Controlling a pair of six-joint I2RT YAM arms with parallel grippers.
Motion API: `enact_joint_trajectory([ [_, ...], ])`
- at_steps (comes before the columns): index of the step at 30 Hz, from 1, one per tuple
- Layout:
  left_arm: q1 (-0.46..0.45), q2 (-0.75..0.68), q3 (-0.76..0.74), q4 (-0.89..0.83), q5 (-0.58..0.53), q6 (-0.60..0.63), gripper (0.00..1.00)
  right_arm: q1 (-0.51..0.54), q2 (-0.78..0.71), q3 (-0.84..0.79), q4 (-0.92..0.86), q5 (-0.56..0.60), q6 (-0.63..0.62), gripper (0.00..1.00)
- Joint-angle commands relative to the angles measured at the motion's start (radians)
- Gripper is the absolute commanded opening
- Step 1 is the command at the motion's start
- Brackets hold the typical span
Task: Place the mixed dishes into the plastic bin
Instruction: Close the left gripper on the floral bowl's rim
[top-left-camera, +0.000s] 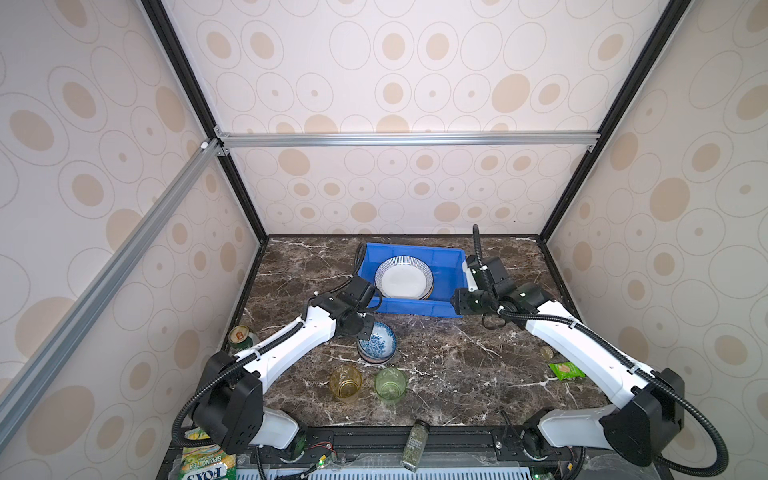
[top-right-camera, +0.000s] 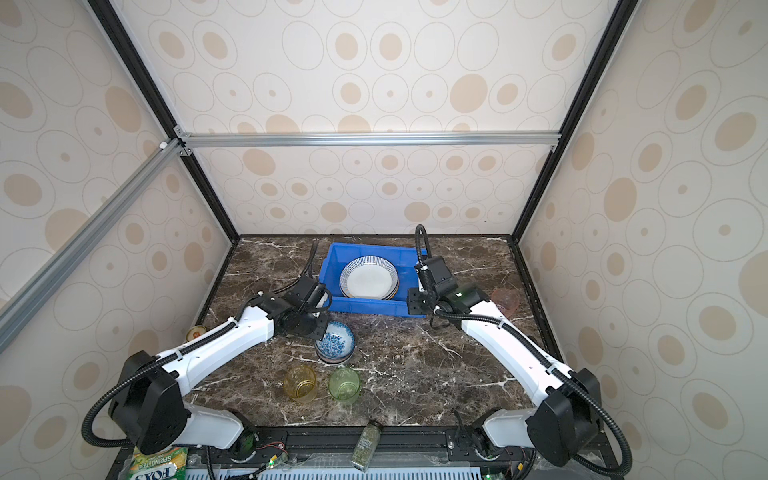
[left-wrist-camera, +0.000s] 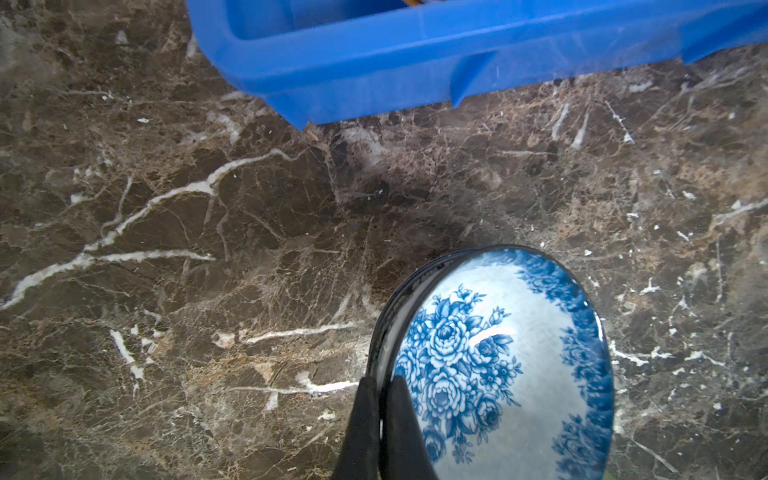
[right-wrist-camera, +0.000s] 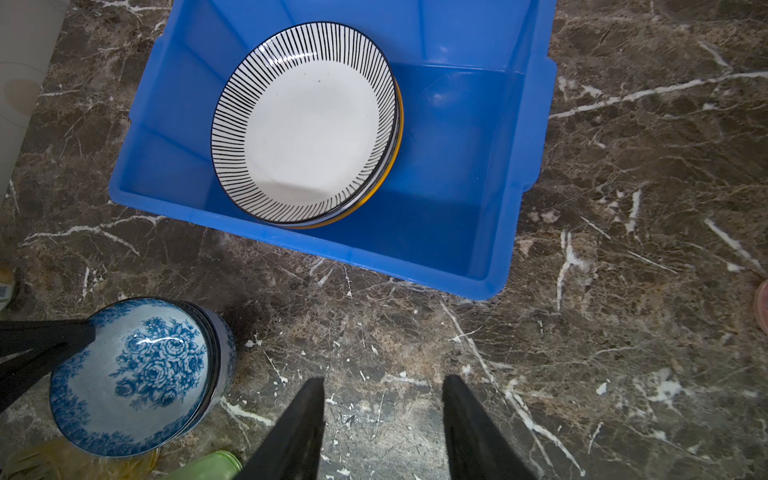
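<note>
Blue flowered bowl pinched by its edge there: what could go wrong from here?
1. The left gripper pinches the tilted blue flowered bowl only by its rim; it might slip onto the bowls underneath.
2. The yellow tumbler and green tumbler stand close by; a swinging bowl could knock them.
3. The striped plate lies in the plastic bin, so a hard landing may chip china.

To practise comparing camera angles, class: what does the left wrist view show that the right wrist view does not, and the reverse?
Only left wrist: a close look at how the left gripper pinches the bowl by its rim, one finger inside, one outside.
Only right wrist: the striped plate lying in the bin, the open right gripper, and a green tumbler.
Both: the bowl in the left gripper, the bin, and the marble table.
</note>
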Motion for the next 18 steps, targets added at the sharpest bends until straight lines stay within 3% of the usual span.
enact_joint_trajectory([
  [1, -0.005, -0.032, 0.017, 0.000, -0.032, 0.013, 0.00, 0.008, -0.019, -0.010, -0.011, 0.001, -0.005, 0.50],
  [18, -0.005, -0.084, 0.022, 0.022, 0.052, 0.037, 0.00, 0.008, -0.032, -0.016, -0.001, -0.009, 0.001, 0.50],
])
